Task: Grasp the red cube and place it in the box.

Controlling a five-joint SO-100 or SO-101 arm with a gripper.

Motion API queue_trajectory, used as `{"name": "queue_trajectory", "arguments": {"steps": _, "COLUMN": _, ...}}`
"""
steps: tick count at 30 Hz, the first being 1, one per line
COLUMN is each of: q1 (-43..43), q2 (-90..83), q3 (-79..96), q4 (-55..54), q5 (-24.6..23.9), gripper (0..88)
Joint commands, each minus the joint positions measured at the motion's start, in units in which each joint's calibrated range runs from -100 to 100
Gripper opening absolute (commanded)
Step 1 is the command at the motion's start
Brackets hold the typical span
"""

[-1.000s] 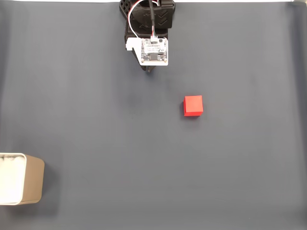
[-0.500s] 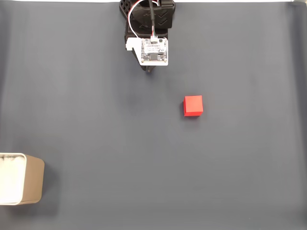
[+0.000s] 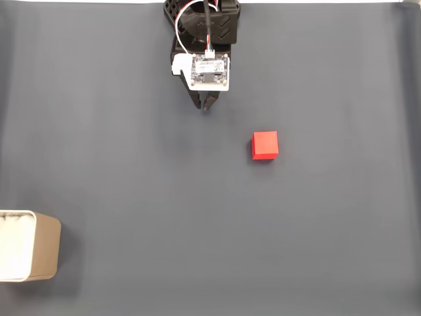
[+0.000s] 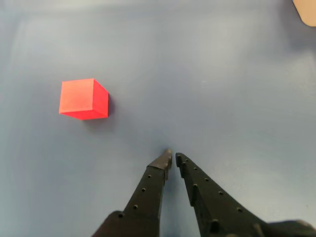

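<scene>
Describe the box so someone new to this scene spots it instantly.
In the fixed view, start from the dark grey mat that covers the table and go to its lower left edge. The box sits there, cut off by the frame, far from the red cube and the gripper. It is the one beige, round-cornered thing, with a white inside.

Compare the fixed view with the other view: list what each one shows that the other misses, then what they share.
The fixed view alone gives the whole layout: the arm's white circuit board at the top and the beige box standing mostly in view at the lower left edge.

The other view alone gives the gripper up close, its two dark fingers nearly touching at the tips, empty, just above the mat.

Both show the red cube lying free on the grey mat, apart from the gripper.
</scene>
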State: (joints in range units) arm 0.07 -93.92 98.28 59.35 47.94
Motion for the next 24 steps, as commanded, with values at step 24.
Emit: {"name": "queue_trajectory", "arguments": {"steps": 24, "q1": -6.8, "q2": 34.0, "q3": -39.0, "q4": -2.5, "q5": -1.8, "gripper": 1.9}}
